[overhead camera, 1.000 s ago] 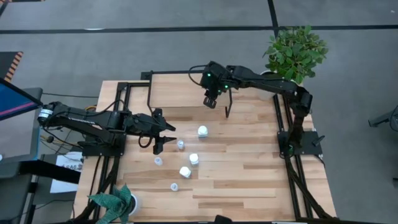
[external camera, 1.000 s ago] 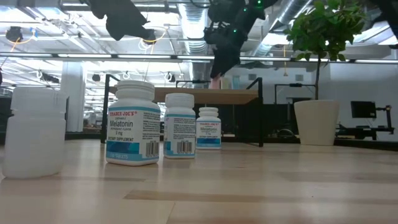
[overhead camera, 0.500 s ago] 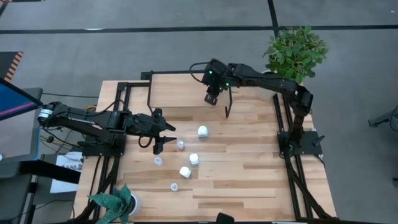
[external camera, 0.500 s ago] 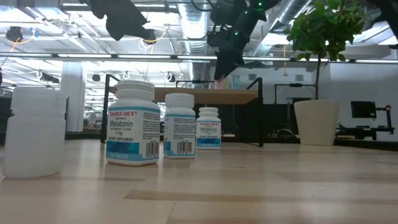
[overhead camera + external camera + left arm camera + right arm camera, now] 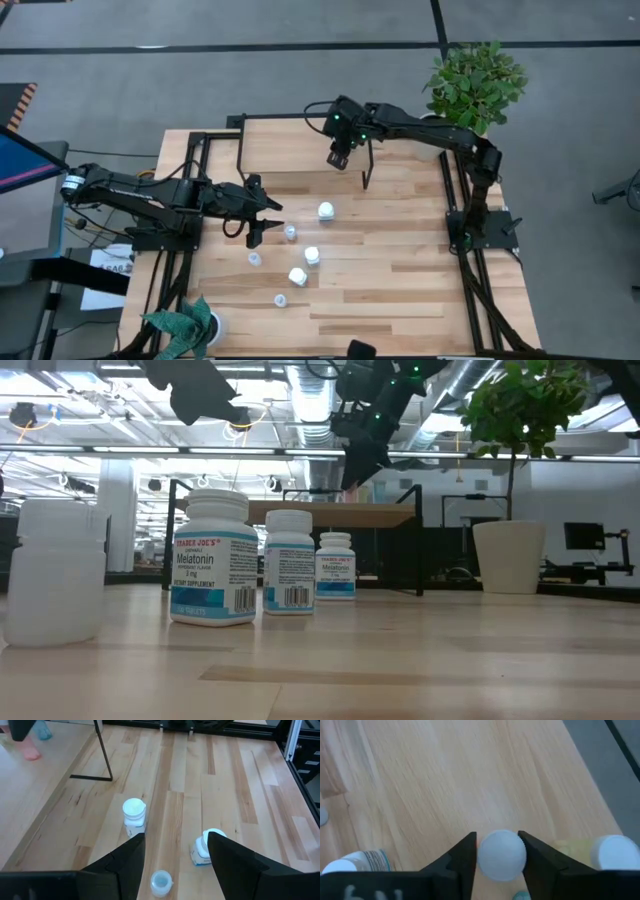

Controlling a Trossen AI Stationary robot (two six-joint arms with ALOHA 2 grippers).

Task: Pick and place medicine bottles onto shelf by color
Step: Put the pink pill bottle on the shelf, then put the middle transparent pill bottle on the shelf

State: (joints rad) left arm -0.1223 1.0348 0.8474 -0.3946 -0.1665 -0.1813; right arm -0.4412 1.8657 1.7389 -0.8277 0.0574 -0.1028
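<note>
My right gripper hovers over the right part of the light-wood shelf at the table's far side, opening around a white-capped bottle. In the right wrist view, another white-capped bottle and a labelled one show near it. My left gripper is open over the table's left middle. Several white bottles stand on the table beside it. In the left wrist view a small bottle sits between its fingers, untouched. My right gripper is letting go of the bottle, its white cap between its two fingers, one on each side. The fingers come from above, pointing down. The bottle is upright with its cap up; whether its base is on the shelf I cannot tell.
A potted plant stands at the far right corner and another plant at the near left. Black frame rails run along both table sides. In the low view three labelled bottles and a plain white one stand before the shelf.
My right gripper has shifted a little toward the table's far edge over the shelf, opening around the bottle.
</note>
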